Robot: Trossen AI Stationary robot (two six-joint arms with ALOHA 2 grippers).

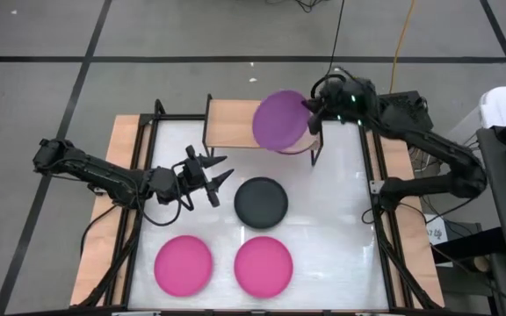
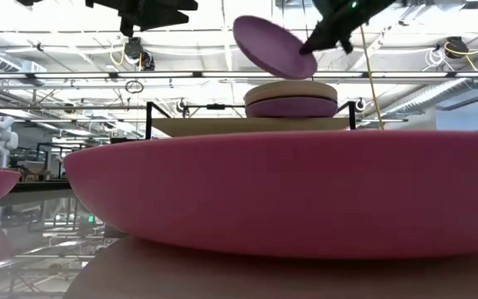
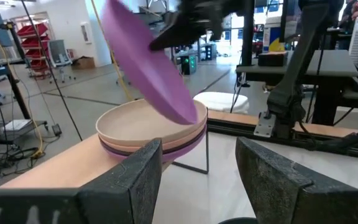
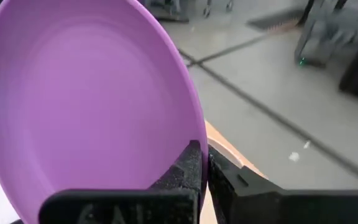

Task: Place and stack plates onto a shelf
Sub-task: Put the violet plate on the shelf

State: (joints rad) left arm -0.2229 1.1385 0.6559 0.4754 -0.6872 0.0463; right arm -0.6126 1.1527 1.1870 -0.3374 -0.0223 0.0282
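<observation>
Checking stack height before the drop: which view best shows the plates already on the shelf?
The left wrist view: the stacked plates show from the side. The low view shows them distant; the high view hides them under the purple plate.

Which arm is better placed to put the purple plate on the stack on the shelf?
Right. The right gripper holds the purple plate tilted above the stack; the left gripper hangs open, away from the shelf.

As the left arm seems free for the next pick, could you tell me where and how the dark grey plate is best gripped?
Grip the dark grey plate by its raised rim, on the edge facing the left gripper, which waits open beside it. The plate lies flat and upright on the white table, so probably only a rim pinch, one finger inside and one outside, gives purchase. The pink plates lie clear of that side.
</observation>
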